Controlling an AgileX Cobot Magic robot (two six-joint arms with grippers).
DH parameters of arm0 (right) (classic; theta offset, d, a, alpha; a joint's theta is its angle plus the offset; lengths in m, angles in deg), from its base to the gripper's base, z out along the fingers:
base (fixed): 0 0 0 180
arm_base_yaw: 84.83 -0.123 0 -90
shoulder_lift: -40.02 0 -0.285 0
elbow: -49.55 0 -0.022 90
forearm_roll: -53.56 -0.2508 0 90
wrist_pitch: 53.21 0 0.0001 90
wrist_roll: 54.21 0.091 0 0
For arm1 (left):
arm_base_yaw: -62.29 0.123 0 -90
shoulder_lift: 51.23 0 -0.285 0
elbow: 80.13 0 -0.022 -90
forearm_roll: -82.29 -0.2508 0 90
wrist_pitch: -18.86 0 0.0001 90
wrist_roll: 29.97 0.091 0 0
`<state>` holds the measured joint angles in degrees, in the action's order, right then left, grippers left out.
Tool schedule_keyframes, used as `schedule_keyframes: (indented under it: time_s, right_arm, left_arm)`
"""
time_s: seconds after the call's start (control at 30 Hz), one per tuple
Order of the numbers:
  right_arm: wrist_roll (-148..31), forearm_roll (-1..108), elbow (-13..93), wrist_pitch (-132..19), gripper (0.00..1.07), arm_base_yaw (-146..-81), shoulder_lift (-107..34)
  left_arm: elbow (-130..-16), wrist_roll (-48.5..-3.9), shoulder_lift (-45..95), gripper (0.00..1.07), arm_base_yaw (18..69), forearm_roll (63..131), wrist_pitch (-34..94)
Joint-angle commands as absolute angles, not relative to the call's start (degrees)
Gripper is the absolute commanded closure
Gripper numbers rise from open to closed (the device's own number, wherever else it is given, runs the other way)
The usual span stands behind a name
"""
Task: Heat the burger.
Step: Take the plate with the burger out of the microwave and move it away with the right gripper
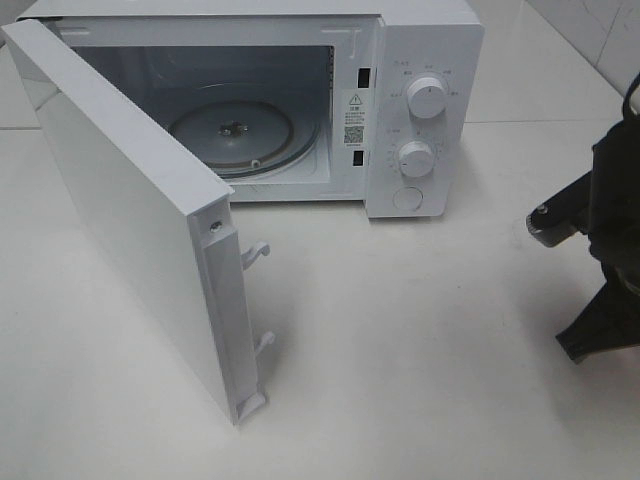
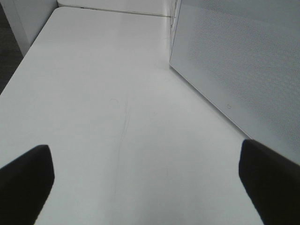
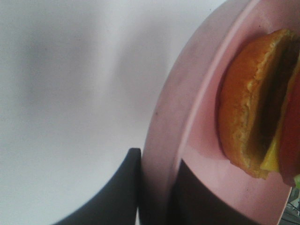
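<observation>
Broadly, a white table (image 1: 420,340) underneath everything. On it, a white microwave (image 1: 425,60) at the far side, door (image 1: 130,220) swung wide open toward the left, two latch hooks (image 1: 255,252) jutting from its free edge. Inside, a round glass turntable (image 1: 245,130), bare, nothing blocking the opening. Two white dials (image 1: 428,97) and a round button (image 1: 407,198) down the control panel. At the far right edge of the high view, the dark right arm (image 1: 605,250), only partly in frame. Close up from the right wrist, a pink plate (image 3: 168,122) pinched at its rim between the two dark fingers (image 3: 117,187) of the right gripper (image 3: 157,187), closed on that rim. On the plate, the burger (image 3: 248,103), seen side-on: golden-brown bun, dark patty, yellow and red layers. From the left wrist, the left gripper (image 2: 150,180) spread wide, holding nothing, bare table between its fingertips (image 2: 28,173), the perforated door panel (image 2: 243,65) just beside.
</observation>
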<state>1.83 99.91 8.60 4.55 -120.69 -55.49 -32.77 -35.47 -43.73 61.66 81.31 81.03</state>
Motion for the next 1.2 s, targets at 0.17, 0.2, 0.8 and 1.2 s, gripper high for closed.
schedule_keyframes:
  time_s: [0.17,0.2,0.8,1.2]
  right_arm:
    - [5.27,103.29,5.45,3.92,1.04,-120.64,-57.21]
    - [6.07,103.40,4.70,2.94,1.04,-120.64,-57.78]
    - [19.19,108.79,2.81,-3.42,1.01,-120.64,-68.09]
    - [25.32,110.34,2.81,-5.71,0.93,-120.64,-73.13]
  left_arm:
    - [-32.65,-35.76,-44.59,0.06,61.66,81.37,80.29]
    - [-32.65,-35.76,-44.59,0.06,61.66,81.37,80.29]
    - [-32.65,-35.76,-44.59,0.06,61.66,81.37,80.29]
    - [-32.65,-35.76,-44.59,0.06,61.66,81.37,80.29]
